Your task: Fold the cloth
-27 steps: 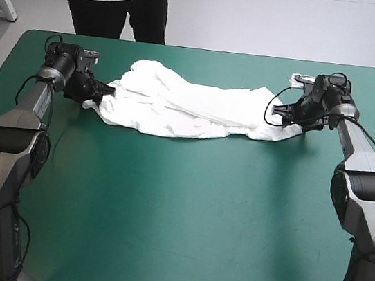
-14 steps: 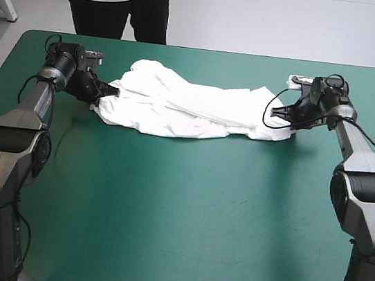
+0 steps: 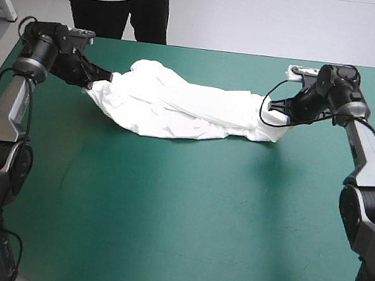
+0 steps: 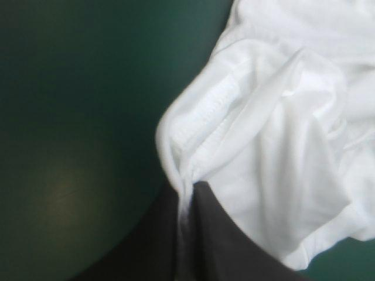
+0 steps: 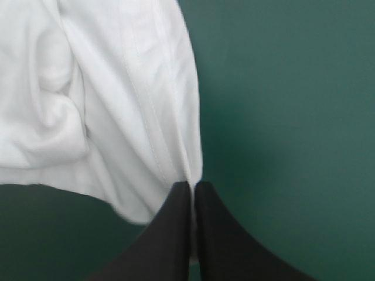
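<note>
The white T-shirt [image 3: 185, 105] lies crumpled in a long band across the far half of the teal-green table, its two ends raised off the cover. My left gripper [image 3: 105, 77] is shut on the T-shirt's left end. In the left wrist view the black fingers [image 4: 217, 234] meet with a hemmed fold of the T-shirt [image 4: 263, 129] pinched between them. My right gripper [image 3: 270, 107] is shut on the T-shirt's right end. There the right wrist view has the gripper [image 5: 192, 186] closed on a stitched hem of the T-shirt [image 5: 117, 99], with cloth hanging ahead of it.
Teal-green cover [image 3: 184, 217] stretches bare from the T-shirt to the near edge. A small white-and-black part [image 3: 300, 72] sits on the right arm's wrist.
Both grippers closed on the T-shirt's ends, then rose. The left arm swung toward the left edge, and the cloth's ends came up off the table.
</note>
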Robot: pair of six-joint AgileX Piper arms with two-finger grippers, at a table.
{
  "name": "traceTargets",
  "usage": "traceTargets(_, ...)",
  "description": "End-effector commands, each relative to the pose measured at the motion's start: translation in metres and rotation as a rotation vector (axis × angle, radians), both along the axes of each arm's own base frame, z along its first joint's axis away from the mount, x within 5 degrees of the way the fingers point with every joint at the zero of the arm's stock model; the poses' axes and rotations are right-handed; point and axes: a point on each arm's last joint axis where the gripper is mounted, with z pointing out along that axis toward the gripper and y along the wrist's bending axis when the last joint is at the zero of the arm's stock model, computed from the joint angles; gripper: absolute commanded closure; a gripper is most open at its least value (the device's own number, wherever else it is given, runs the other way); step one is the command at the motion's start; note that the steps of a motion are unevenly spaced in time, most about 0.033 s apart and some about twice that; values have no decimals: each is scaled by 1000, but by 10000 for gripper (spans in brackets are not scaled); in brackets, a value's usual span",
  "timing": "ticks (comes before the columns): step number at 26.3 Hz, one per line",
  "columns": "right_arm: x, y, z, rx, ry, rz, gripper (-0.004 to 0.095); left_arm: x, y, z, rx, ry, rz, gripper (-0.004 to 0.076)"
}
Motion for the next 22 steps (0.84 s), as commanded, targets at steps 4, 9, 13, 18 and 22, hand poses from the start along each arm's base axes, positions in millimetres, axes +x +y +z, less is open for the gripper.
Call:
traceTargets(4, -69, -7, 131, 25, -332, 21, 925, -76, -7, 124, -45, -304, -41, 734)
traceTargets(9, -142, -13, 210, 51, -597, 55, 925, -147, -16, 194, -95, -546, -101, 734)
traceTargets(13, -188, -18, 245, 47, -732, 68, 925, -192, -20, 230, -114, -718, -122, 734)
traceTargets(18, -241, -23, 288, 55, -912, 69, 925, -244, -23, 264, -134, -914, -137, 734)
traceTargets(22, -272, -26, 313, 61, -1009, 72, 925, -278, -27, 279, -164, -1008, -172, 734)
